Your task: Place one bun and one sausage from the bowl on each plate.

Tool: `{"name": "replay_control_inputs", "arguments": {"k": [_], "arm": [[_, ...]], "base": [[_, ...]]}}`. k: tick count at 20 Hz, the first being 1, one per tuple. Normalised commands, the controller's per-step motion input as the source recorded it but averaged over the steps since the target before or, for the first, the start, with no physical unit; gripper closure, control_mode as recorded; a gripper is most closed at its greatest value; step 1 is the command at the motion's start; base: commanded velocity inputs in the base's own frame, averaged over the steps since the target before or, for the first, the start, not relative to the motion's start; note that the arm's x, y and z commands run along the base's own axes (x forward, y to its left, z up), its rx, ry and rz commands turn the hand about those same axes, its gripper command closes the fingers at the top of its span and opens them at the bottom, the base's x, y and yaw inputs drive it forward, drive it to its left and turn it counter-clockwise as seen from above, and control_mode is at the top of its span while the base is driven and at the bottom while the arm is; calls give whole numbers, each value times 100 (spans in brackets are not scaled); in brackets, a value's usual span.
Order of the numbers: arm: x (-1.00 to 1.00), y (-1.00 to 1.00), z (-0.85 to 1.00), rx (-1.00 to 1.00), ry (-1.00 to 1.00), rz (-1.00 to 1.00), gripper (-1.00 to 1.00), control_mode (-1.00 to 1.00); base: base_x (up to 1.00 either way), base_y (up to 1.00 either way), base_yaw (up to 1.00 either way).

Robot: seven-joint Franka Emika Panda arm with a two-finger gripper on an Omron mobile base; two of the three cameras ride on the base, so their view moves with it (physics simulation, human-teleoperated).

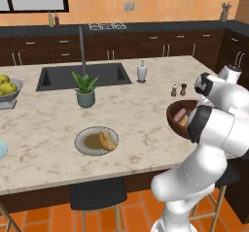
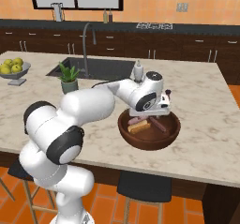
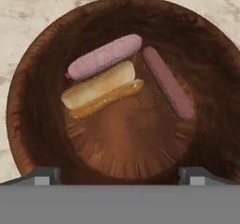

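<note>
We are hovering over the bowl (image 3: 28, 110), the gripper (image 3: 120, 175) pointed straight down into it with its jaws spread wide and nothing between them. The bowl sits on the marble island counter (image 1: 44, 124), toward the robot's right end of it, near the salt and pepper shakers (image 1: 178, 90).

Inside the bowl we count one bun (image 3: 101, 89), split and lying on its side, and two sausages: a paler pink sausage (image 3: 105, 56) touching the bun along its upper edge, and a darker sausage (image 3: 168, 81) lying apart from them toward the right of the hand view.

As for progress, the grey plate (image 1: 83, 146) near the front edge of the counter already holds what looks like a bun (image 1: 108, 140), though the left base view is too coarse for us to say whether a sausage lies with it; we see only the one golden piece. At the far left edge of that view a sliver of pale blue (image 1: 2, 151) may be a second plate, and we cannot tell what it carries.

So we judge the task to be in its early part: one bun delivered, and the bun and both sausages in the bowl yet to be carried over. With the hand open above the food, we take the step in hand to be the next pick.
</note>
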Motion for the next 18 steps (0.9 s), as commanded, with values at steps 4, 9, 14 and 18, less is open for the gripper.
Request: {"name": "replay_control_inputs", "arguments": {"k": [4,9,14,18], "arm": [[2,-31,-48,-3,-4,32,-100,-100],[8,-2,-55,-21,-3,12,-100,-100],[21,0,-36,-20,-1,1,-100,-100],[30,2,-18,-16,0,0,-100,-100]], "base": [[0,0,0],[0,0,0],[0,0,0],[0,0,0]]}}
